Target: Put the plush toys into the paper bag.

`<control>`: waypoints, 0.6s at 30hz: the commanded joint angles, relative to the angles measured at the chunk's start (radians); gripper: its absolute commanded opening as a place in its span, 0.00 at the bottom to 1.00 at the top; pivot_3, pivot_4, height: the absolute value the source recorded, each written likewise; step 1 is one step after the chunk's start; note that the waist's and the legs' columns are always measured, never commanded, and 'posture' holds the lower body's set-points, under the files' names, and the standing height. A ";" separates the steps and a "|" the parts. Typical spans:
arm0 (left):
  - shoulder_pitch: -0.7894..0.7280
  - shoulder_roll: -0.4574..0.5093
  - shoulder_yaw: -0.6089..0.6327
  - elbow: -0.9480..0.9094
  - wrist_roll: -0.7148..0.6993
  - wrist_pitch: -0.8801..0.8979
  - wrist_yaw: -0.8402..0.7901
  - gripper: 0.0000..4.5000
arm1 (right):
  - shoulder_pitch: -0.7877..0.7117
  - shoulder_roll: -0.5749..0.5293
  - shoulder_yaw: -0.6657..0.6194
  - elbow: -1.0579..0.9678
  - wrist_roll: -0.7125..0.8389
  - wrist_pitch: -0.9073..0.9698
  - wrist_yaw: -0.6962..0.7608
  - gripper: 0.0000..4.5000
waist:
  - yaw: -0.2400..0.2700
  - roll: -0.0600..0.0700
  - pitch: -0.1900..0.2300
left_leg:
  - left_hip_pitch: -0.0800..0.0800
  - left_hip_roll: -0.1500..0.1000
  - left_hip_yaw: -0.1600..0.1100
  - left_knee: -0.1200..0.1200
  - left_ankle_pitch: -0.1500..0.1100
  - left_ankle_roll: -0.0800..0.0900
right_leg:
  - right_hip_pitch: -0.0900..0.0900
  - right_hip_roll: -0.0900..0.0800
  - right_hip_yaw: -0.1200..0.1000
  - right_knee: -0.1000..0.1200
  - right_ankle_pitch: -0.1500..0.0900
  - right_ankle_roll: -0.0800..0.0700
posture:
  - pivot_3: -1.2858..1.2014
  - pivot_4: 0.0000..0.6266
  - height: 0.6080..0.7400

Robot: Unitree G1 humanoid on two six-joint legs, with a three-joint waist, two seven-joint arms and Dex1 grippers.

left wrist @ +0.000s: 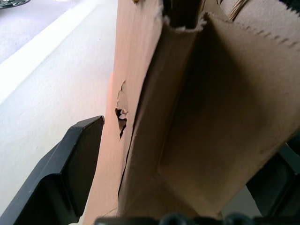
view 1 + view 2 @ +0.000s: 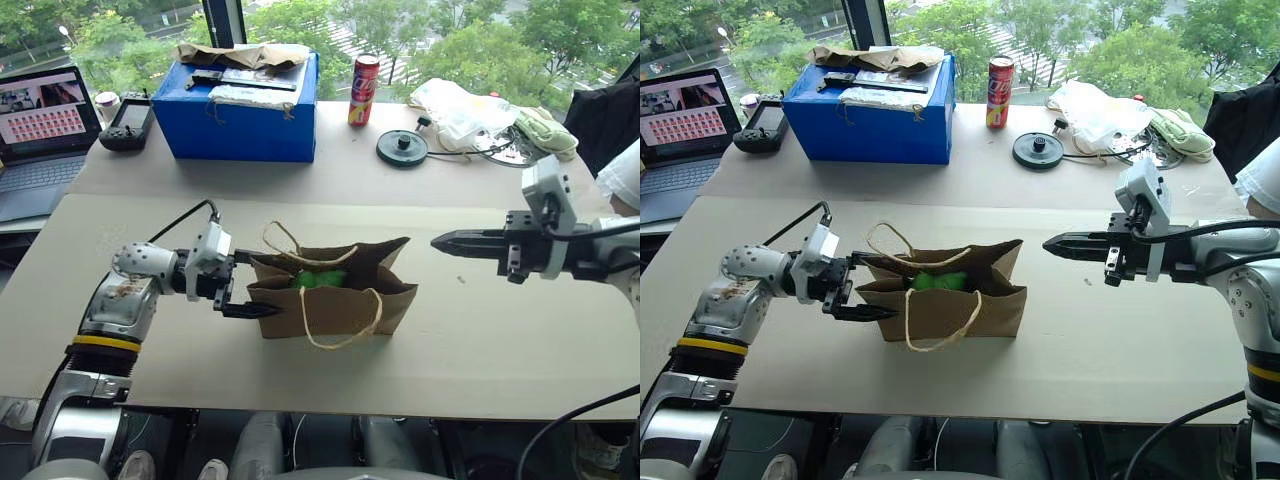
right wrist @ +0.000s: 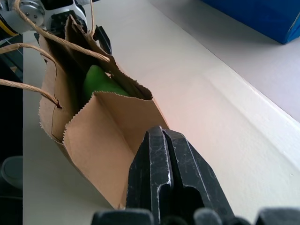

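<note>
— Two grippers: how do they stand?
— Left gripper (image 2: 245, 285), at nine o'clock of the upright brown kraft paper bag (image 2: 335, 300), has fingers spread astride its side fold. Right gripper (image 2: 450, 241), at three o'clock, is pinched closed, empty.
— Toys?
— Right wrist view shows the lumpy bright green plush toy (image 3: 101, 82) inside; left wrist view shows torn paper.

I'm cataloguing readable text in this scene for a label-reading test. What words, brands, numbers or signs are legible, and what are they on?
None can be read with certainty.
Red can: vertical lettering, too small to read.
Laptop screen: a grid of thumbnails and small text, unreadable.
Blue box: labels or papers on its top, print too blurred.
Black handheld device: screen content illegible.
Paper bag: plain brown, no print visible.
</note>
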 commanded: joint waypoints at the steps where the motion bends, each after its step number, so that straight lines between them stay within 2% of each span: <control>1: -0.064 0.094 0.114 -0.125 -0.133 0.185 0.025 0.99 | 0.007 -0.040 -0.024 -0.033 -0.002 -0.035 0.028 0.00 | 0.000 0.000 0.000 | 0.000 0.000 0.000 0.000 0.000 0.000 | 0.000 0.000 0.000 0.000 0.000 0.000 | 0.52 0.24 0.99; 7: -0.097 0.230 0.228 -0.204 -0.268 0.438 0.081 0.99 | 0.047 -0.054 -0.051 -0.082 0.020 -0.060 0.054 0.00 | -0.005 0.000 0.000 | 0.001 0.000 0.000 0.000 0.000 0.000 | 0.000 0.000 0.000 0.000 0.000 0.000 | 0.52 0.24 0.99; 12: -0.102 0.243 0.279 -0.222 -0.324 0.505 0.118 0.99 | 0.051 -0.044 -0.055 -0.090 0.028 -0.069 0.060 0.00 | -0.004 0.000 0.000 | 0.001 0.000 0.000 0.000 0.000 0.000 | 0.000 0.001 0.000 0.001 0.000 0.001 | 0.52 0.24 0.99; 18: -0.067 0.241 0.278 -0.254 -0.315 0.491 0.121 0.99 | 0.036 -0.033 -0.033 -0.077 0.017 -0.083 0.064 0.00 | -0.004 0.000 0.000 | 0.001 0.000 0.000 0.000 0.000 0.000 | 0.000 0.001 0.000 0.001 0.000 0.000 | 0.52 0.24 0.99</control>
